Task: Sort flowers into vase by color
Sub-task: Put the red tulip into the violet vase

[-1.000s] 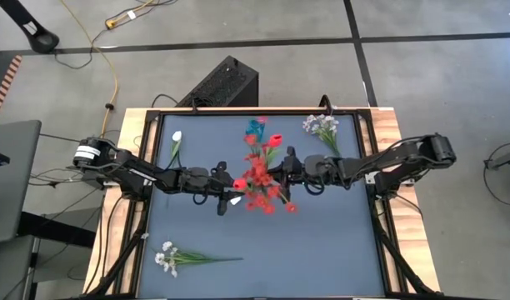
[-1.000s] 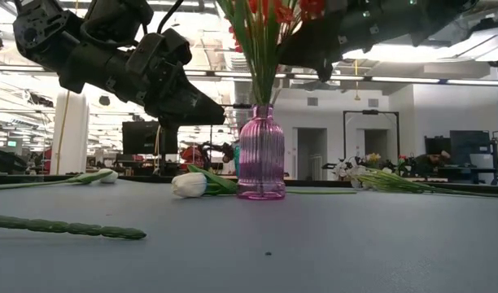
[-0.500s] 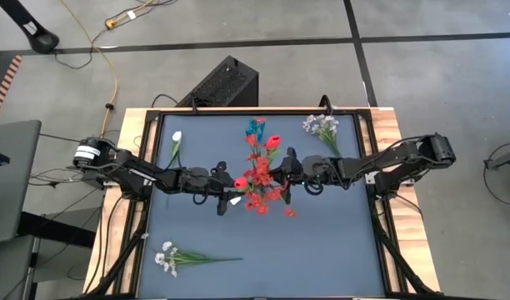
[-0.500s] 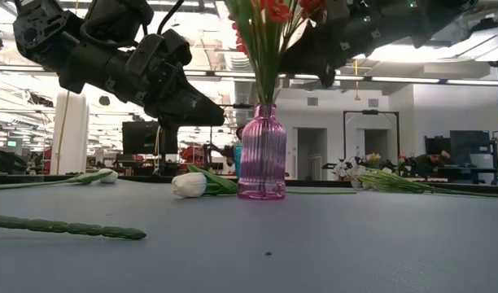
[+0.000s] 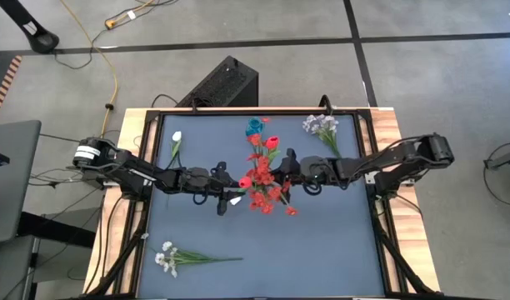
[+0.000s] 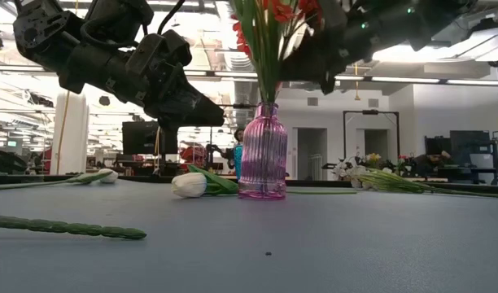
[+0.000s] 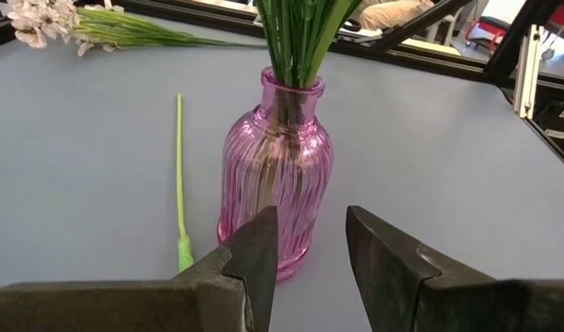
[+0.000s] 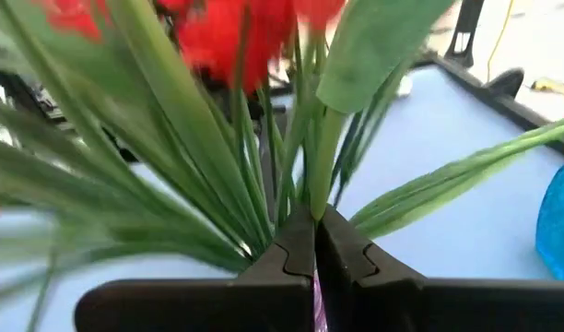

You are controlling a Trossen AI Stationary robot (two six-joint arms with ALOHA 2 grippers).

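One pink vase [image 6: 263,152] mid-worktop [image 5: 322,250], red flowers [image 5: 263,179] inside, perhaps five; four white flowers lying; right fingers [image 8: 314,242] pinched on stems, left fingers [image 7: 254,254] parted.

Top-down: both arms are reaching in toward the middle of the dark tabletop [image 5: 322,242]. Left end effector [image 5: 231,188] and right end effector [image 5: 280,172] are sitting either side of the red flower bunch [image 5: 264,179]. White tulip [image 5: 176,143] is lying near the far-left corner, whitish spray [image 5: 324,131] far right, another white spray [image 5: 184,257] near-left.
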